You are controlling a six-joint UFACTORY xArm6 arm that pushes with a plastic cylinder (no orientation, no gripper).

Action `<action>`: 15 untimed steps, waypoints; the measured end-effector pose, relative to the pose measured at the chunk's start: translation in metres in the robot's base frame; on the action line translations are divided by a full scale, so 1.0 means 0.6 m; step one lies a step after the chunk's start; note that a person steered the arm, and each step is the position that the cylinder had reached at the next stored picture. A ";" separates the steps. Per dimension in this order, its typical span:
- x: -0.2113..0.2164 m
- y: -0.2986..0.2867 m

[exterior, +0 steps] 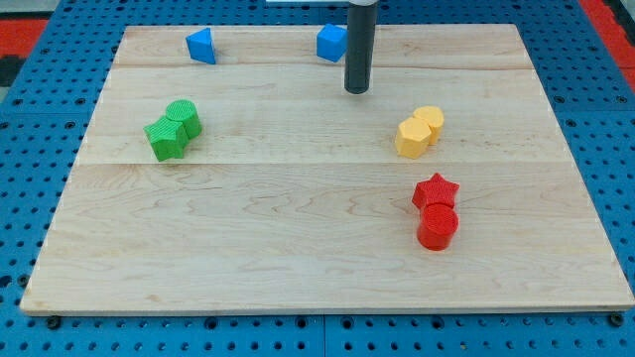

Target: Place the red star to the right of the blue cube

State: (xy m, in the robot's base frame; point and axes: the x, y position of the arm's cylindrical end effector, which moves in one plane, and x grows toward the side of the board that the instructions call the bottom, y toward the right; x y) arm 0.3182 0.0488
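Observation:
The red star (436, 190) lies at the view's lower right, touching a red cylinder (438, 227) just below it. The blue cube (331, 42) sits at the view's top, near the board's top edge. My tip (356, 90) is just below and to the right of the blue cube, apart from it, and far above and left of the red star.
A blue triangular block (201, 46) lies at the top left. Two green blocks (173, 130) touch each other at the left. Two yellow blocks (420, 131) touch each other between my tip and the red star. The wooden board (298, 248) rests on a blue pegboard.

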 end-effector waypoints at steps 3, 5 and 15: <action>0.255 -0.038; 0.320 0.064; 0.050 0.237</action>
State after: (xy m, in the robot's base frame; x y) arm 0.3485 0.1909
